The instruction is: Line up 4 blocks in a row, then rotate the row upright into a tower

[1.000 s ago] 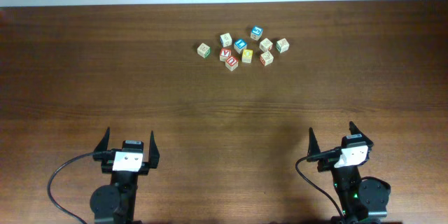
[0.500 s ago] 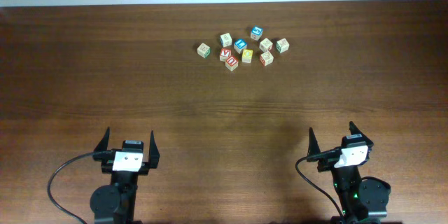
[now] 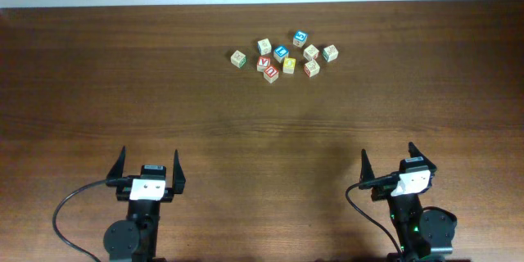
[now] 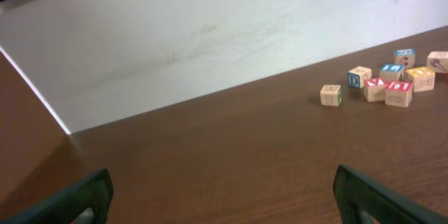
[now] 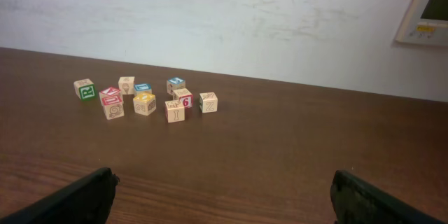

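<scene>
The blocks (image 3: pixel 289 65) sit among other small cubes, two of them blue-faced cubes (image 3: pixel 282 51), in a loose cluster on the far side of the table (image 3: pixel 147 90), slightly right of centre. At the near edge, well apart from the cluster, the left jaws and the right jaws are both spread wide, pinching nothing.
</scene>
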{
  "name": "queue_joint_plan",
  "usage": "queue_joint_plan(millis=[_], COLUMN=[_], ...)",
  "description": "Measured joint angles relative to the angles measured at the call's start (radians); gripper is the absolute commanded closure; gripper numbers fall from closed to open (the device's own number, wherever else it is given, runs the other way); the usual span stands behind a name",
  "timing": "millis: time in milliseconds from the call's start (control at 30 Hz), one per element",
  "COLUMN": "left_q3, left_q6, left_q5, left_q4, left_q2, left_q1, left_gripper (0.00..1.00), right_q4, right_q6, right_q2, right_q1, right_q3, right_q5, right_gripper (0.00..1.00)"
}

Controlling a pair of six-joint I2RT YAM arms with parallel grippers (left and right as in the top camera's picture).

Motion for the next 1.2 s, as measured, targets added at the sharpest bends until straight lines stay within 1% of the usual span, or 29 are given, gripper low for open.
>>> queue_joint_plan(millis=[300, 800, 867, 967, 1067, 1133, 1200], left_q3=[0.0, 0.0, 0.0, 0.035, 0.127, 0.221, 0.369], left_q6=[0.0, 0.0, 0.0, 0.0, 0.001, 0.003, 0.007], left_q5=[0.0, 0.001, 0.01, 0.03, 0.047, 0.048, 0.064], left_q4=[0.021, 0.045, 0.041, -0.008, -0.055, -0.085, -0.155], left_q2=[0.0, 0.0, 0.0, 0.004, 0.08, 0.195, 0.355], left_q1=[0.0, 0.0, 0.0, 0.0, 0.0, 0.0, 0.0], left_gripper=[0.01, 0.01, 0.01, 0.01, 0.01, 0.01, 0.01], right_q4=[0.001, 0.075, 0.107, 0.126, 0.127, 0.128, 0.127], right_q6=[0.0, 0.0, 0.0, 0.001, 0.0, 0.0, 0.0], right_q2=[0.0, 0.0, 0.0, 0.0, 0.0, 0.002, 0.004], right_q1=[0.0, 0.0, 0.0, 0.0, 0.0, 0.0, 0.0], right_q3=[0.0, 0.0, -0.001, 0.0, 0.029, 0.078, 0.124], right_q5=[0.0, 0.0, 0.0, 0.0, 0.0, -0.004, -0.029], right_gripper=[0.02, 0.02, 0.02, 0.02, 0.02, 0.02, 0.02])
